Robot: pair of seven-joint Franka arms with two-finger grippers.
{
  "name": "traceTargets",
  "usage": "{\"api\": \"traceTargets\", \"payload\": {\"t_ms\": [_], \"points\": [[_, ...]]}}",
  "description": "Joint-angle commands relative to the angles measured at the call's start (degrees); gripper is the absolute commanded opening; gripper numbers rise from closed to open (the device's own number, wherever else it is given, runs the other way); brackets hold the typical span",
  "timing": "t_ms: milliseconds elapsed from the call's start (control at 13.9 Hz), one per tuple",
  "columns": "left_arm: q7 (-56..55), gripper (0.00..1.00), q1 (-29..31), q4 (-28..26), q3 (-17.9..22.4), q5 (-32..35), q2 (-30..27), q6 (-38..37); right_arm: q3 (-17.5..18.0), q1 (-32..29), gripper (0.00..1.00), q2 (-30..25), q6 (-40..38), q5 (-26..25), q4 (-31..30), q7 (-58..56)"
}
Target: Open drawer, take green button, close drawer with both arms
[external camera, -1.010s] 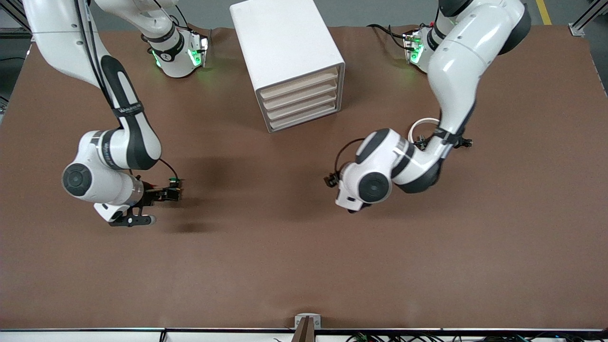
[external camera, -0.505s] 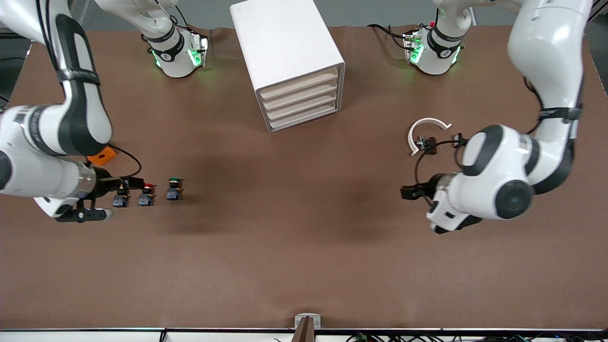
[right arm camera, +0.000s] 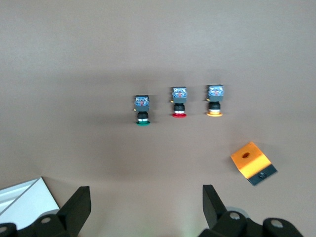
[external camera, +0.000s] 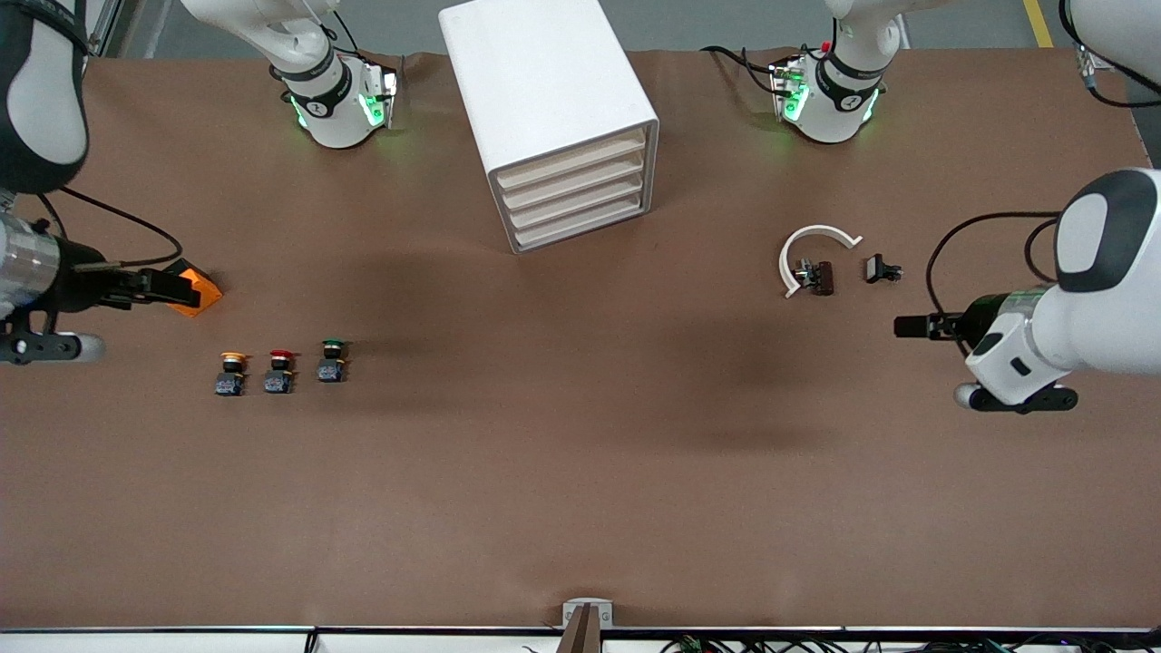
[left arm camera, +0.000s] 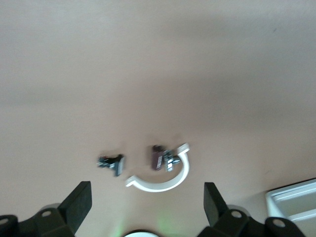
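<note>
The white cabinet stands between the arm bases. All four drawers are shut, and the lowest drawer sits flush. The green-capped button stands on the table toward the right arm's end, also in the right wrist view. My right gripper hangs open and empty over the table by an orange block, apart from the button; its open jaws show in the right wrist view. My left gripper is open and empty over the left arm's end, its jaws wide in the left wrist view.
A red-capped button and a yellow-capped button stand in a row beside the green one. An orange block lies farther from the camera than they do. A white ring clamp and small dark parts lie toward the left arm's end.
Both arms have swung outward toward their table ends. The right gripper left the spot by the green button, uncovering the three buttons. The left gripper moved away from the cabinet's front.
</note>
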Motion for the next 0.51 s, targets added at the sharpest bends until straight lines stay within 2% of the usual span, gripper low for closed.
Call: {"api": "traceTargets", "payload": {"t_ms": [0,72,144,289,433], "points": [[4.53,1.00,-6.89,-10.47,10.23,-2.42,-11.10,1.95,0.37,-0.24,1.00,0.52,-3.23,-3.71,4.52,-0.05],[4.89,1.00,-9.17,-13.98,13.66,-3.03,-14.70,4.05,0.28,-0.33,1.00,0.35,-4.45,-4.85,4.53,0.13],[4.90,1.00,-9.80,-17.84,14.91,-3.04,-18.30,6.85,0.28,-0.42,1.00,0.08,-4.72,-5.30,4.53,0.13],[4.81,1.00,-8.67,-25.40,14.83,-3.04,-25.60,13.35,0.20,-0.42,1.00,0.43,-4.90,-5.47,4.61,0.30],[4.63,1.00,-7.88,-25.80,14.66,-3.04,-28.61,14.35,-0.33,-1.29,1.00,0.17,-7.00,-5.30,6.88,0.13]]}}
